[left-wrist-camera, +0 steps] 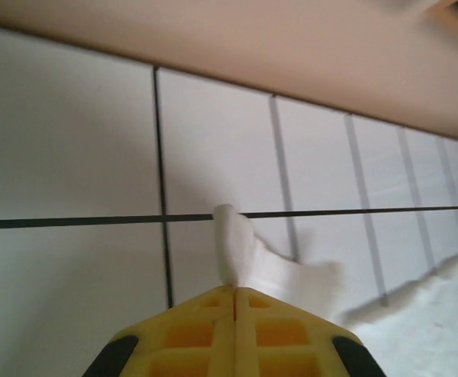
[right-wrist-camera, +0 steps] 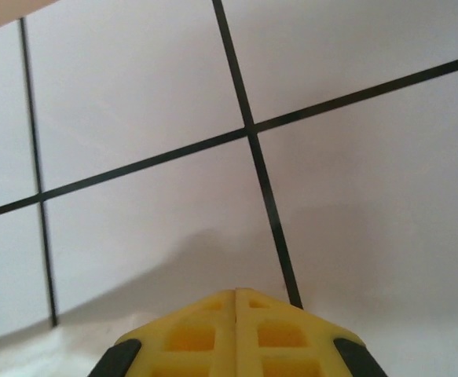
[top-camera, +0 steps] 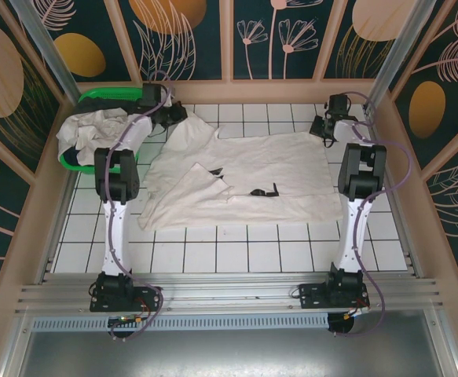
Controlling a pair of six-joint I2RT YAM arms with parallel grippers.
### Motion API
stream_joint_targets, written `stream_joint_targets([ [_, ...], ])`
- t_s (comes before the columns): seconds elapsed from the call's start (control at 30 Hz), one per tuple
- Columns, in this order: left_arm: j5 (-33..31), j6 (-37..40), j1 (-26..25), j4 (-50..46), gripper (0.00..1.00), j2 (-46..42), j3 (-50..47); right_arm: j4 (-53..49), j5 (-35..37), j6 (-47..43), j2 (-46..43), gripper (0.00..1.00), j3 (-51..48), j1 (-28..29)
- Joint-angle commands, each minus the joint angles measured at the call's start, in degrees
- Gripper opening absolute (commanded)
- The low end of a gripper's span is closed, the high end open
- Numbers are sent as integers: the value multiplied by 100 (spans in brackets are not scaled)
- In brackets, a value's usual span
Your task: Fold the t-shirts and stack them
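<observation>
- White-tiled desk [top-camera: 236,243] with dark grout, walled by floral panels: that is your workspace, and nothing on it is fully folded or stacked yet.
- You have one partly folded t-shirt [top-camera: 252,169] lying across the centre of the top view, with its black print [top-camera: 264,191] facing up. A loose flap [top-camera: 201,182] lies turned over at its lower left, which I'd judge to be the sleeve of the near side, folded over.
- Your left tool [top-camera: 170,116] sits at the shirt's upper-left corner, clenched on a tuft of its cloth, as the left wrist view shows.
- Your right tool [top-camera: 323,127] sits at the upper-right corner, clenched too. You cannot tell from its wrist view whether any cloth is caught.
- More bundled t-shirts [top-camera: 87,129] lie in the green basket [top-camera: 107,96], upper left of the top view.
- By my reading you are at the second fold of the first shirt, with the far side and the whole stack left to do.
</observation>
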Motion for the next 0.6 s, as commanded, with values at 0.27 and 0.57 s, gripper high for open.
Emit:
stream_joint_targets([
  [0.27, -268, 599, 83, 941, 0, -3484, -3739, 589, -605, 89, -2137, 0, -2462, -354],
  [0.57, -832, 619, 123, 1669, 0, -5630, -6498, 1271, -1558, 413, -2893, 0, -4027, -1132],
])
